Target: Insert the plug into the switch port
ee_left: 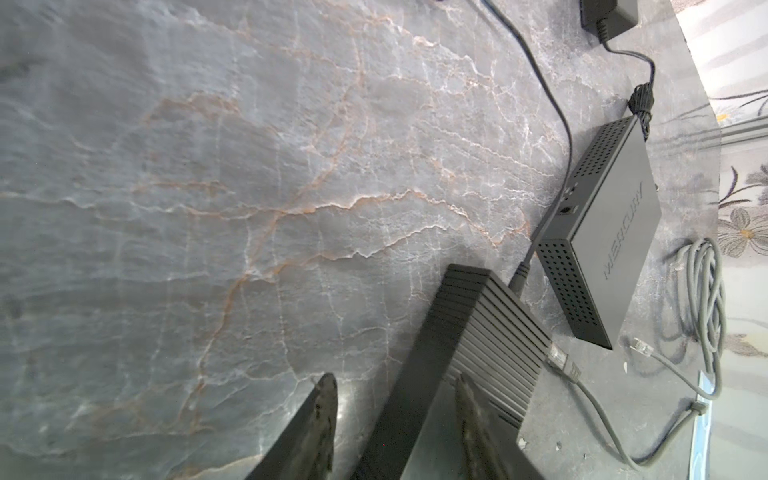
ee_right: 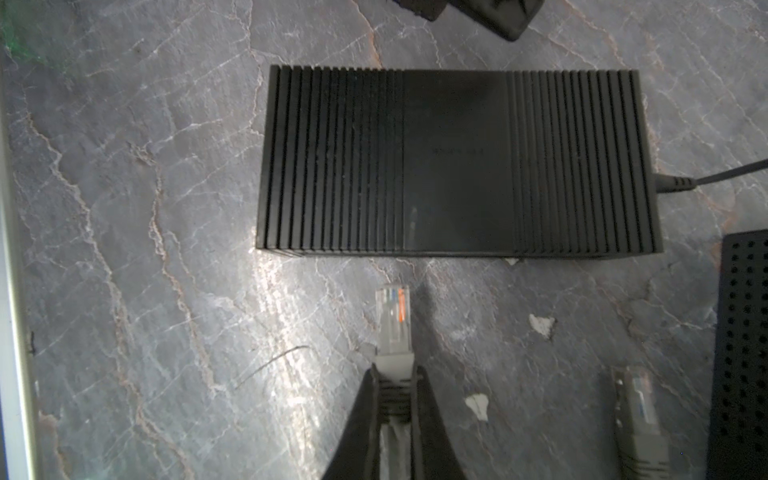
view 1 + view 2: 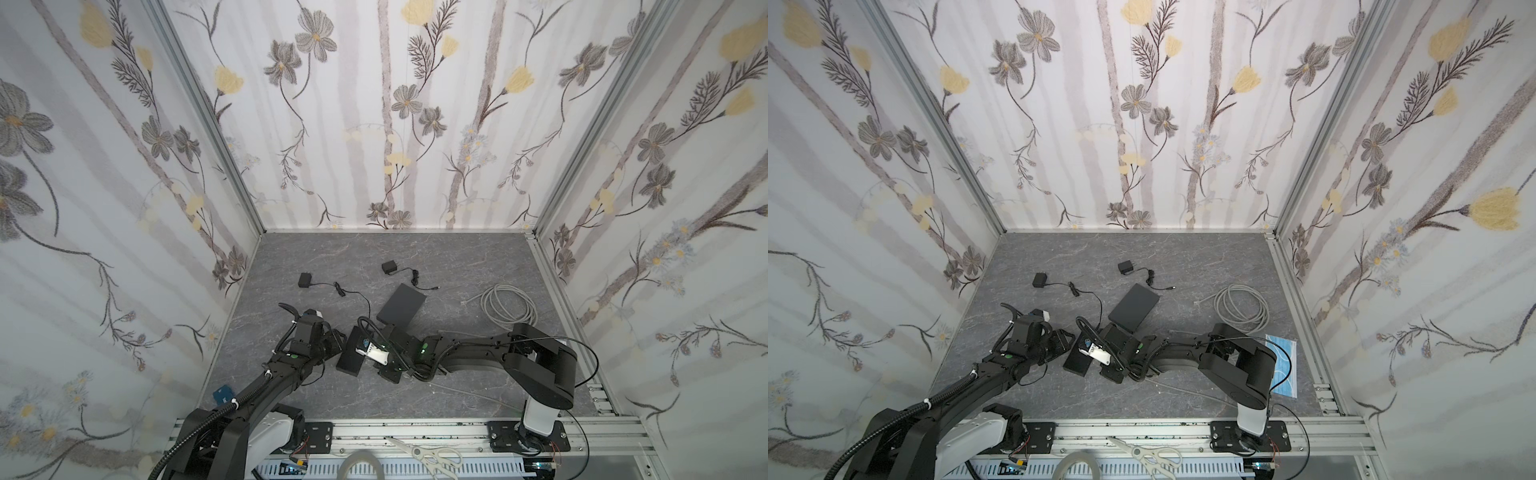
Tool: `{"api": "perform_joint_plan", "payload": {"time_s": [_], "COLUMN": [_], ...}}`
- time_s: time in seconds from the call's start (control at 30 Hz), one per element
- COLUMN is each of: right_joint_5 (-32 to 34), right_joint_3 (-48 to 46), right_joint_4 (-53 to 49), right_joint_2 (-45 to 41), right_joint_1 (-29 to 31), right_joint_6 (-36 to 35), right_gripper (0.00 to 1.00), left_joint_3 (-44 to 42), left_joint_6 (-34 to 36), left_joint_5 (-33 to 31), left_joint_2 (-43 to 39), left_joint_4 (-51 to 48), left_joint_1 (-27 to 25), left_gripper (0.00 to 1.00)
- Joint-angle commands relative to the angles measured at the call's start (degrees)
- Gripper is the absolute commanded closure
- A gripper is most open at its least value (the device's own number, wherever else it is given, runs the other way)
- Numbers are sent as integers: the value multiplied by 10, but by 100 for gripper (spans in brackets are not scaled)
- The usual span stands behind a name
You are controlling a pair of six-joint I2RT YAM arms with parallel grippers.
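Pinched narrow in the right gripper by its grey boot: clear plastic network plug, long axis pointing left, square to the long right face of the ribbed black switch box, near but apart (ports hidden from here). Just off the box's left side, half-open: left gripper.

Bright, even overhead light in both top views, with wide-angle bending toward the edges. White glare on the marbled surface just beside the ribbed switch, between it and the clear plug. Thin shadow along the switch's edge. Left gripper blurred, close to the lens.
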Motion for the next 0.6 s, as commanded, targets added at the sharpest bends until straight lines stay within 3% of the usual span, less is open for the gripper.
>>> {"api": "perform_joint_plan", "payload": {"time_s": [0.0,0.17,0.57], "right_joint_5": [11,15,15], "right_joint_3": [-3,-1,23], "right_joint_4": [12,9,-12], "right_joint_2": [-9,-9,6], "right_joint_1": [-1,-2,-1], "right_joint_6": [9,14,17], "right_gripper": [99,99,100], "left_joint_3": [-9,-28,-28], "left_joint_6": [-10,-23,-23], "left_joint_5": [74,124,110], "left_joint_2": [13,54,74], "left_joint_4": [39,113,116], "left_joint_1": [8,8,9], "left_gripper": [51,47,49]}}
